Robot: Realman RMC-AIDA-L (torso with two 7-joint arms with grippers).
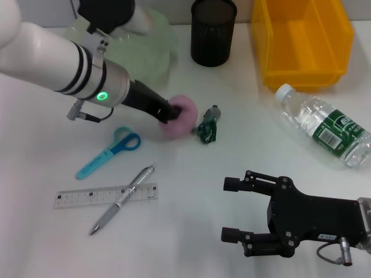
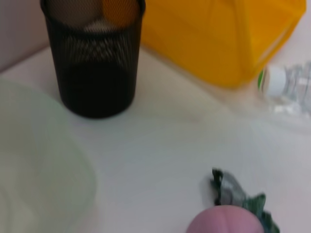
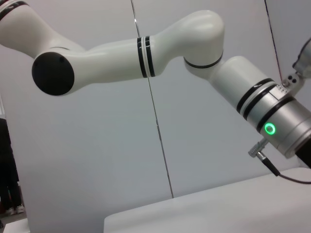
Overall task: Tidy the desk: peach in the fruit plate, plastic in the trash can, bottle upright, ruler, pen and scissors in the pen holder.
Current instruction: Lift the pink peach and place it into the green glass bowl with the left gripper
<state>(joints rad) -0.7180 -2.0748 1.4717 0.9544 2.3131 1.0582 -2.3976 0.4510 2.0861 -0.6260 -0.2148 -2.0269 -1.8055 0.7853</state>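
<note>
White desk (image 1: 232,150) held everything, with the peach (image 1: 182,116) as its centre. Left gripper (image 1: 171,112) was at that pink peach, its fingers against the fruit; whether they clamped it could not be told. Crumpled green plastic (image 1: 207,128) lay just beside the peach, toward the fallen bottle (image 1: 324,128). Beyond the peach stood the pen holder (image 1: 213,32), with the pale fruit plate (image 1: 153,43) near it. Scissors (image 1: 110,152), pen (image 1: 123,198) and ruler (image 1: 104,196) lay nearer the robot. Right gripper (image 1: 235,209) hovered well apart, fingers spread.
</note>
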